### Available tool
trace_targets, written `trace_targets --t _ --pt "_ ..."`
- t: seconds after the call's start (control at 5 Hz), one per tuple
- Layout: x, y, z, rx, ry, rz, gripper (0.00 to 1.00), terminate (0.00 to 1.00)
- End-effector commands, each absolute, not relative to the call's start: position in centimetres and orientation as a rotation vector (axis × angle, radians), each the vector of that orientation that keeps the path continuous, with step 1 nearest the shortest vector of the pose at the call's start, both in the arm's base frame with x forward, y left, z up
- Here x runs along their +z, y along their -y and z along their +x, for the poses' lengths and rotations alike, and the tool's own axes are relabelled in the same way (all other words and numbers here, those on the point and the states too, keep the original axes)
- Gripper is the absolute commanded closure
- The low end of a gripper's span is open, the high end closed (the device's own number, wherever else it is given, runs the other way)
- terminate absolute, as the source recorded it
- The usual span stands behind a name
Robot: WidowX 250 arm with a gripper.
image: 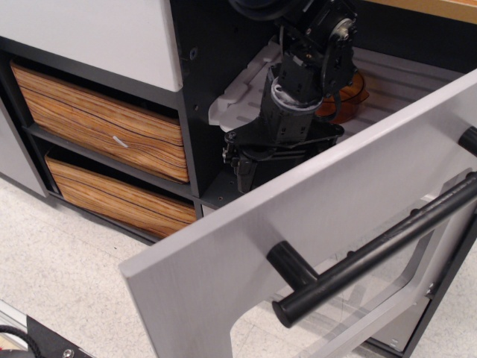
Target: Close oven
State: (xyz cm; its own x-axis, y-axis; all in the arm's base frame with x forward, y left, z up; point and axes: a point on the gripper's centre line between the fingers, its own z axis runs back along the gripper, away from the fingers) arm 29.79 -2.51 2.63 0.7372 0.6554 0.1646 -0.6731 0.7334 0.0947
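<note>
The oven's brushed silver-grey door (298,224) stands open and swings out toward me, filling the lower right. Its long black bar handle (380,250) runs across the door, above the rounded clear window (358,317). Behind the door is the black interior with a white slotted rack (240,93). My black gripper (240,165) reaches down into the oven opening, just behind the door's upper edge. Its fingertips are dark against the dark interior and partly hidden by the door, so I cannot tell how the jaws stand.
An orange translucent item (349,93) lies inside the oven behind the arm. Two wood-grain drawers (104,127) (119,198) sit left of the oven under a white panel (97,37). Speckled floor (59,276) lies at lower left.
</note>
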Motion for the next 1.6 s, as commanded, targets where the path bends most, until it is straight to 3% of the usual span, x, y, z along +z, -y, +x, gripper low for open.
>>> trace_targets --t 0.0,0.2,0.4,0.6,0.8,1.0,1.4 --pt "2.6 2.5 29.8 0.732 0.123 0.152 0.0 0.0" --pt "5.2 3.4 28.7 0.805 0.099 0.046 0.0 0.0" --pt "8.8 4.3 28.2 0.837 0.188 0.018 0.0 0.0" --pt "12.4 5.2 28.0 0.883 0.208 -0.072 0.0 0.0" --pt "14.0 7.0 27.1 0.893 0.167 -0.123 0.0 0.0" --pt "15.7 8.6 25.8 0.918 0.195 -0.15 0.0 0.0" --pt "20.4 10.6 25.3 0.932 0.135 -0.235 0.0 0.0"
